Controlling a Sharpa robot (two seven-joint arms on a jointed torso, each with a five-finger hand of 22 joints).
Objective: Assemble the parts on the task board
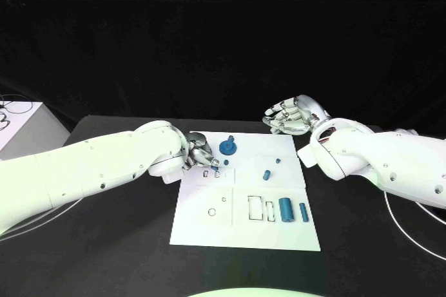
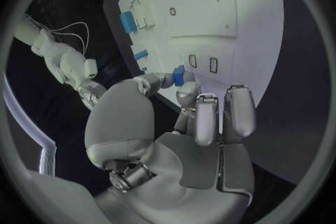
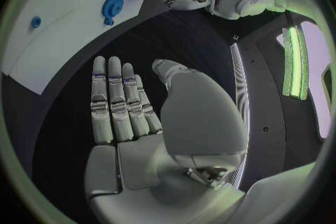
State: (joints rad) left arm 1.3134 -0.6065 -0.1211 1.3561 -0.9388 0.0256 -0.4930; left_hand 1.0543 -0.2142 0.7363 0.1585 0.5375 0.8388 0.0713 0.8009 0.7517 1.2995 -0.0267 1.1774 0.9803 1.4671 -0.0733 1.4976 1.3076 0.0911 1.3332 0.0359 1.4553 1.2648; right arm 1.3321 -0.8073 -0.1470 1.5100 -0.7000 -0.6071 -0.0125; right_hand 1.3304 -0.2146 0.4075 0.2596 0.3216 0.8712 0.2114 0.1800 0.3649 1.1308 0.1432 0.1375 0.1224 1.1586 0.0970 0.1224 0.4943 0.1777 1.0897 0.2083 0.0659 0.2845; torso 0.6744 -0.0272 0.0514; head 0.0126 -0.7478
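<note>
The white task board [image 1: 209, 229] lies mid-table. My left hand [image 1: 200, 151] hovers over its far left part and pinches a small blue part [image 2: 178, 75] between thumb and fingertip, just above two small slots [image 1: 212, 174]. The slots [image 2: 203, 63] also appear past the fingers in the left wrist view. On the board lie a blue disc with a knob [image 1: 229, 145], several small blue pegs [image 1: 267, 174], a thick blue cylinder [image 1: 286, 209] and a thin one [image 1: 303, 211]. My right hand [image 1: 292, 115] is raised beyond the board's far right corner, fingers [image 3: 120, 102] partly open and holding nothing.
Outlined rectangular slots [image 1: 254, 207] and a round hole [image 1: 212, 212] mark the board's near half. A white box [image 1: 19, 124] with cables sits at the table's far left. A white cable [image 1: 423, 239] trails by the right arm.
</note>
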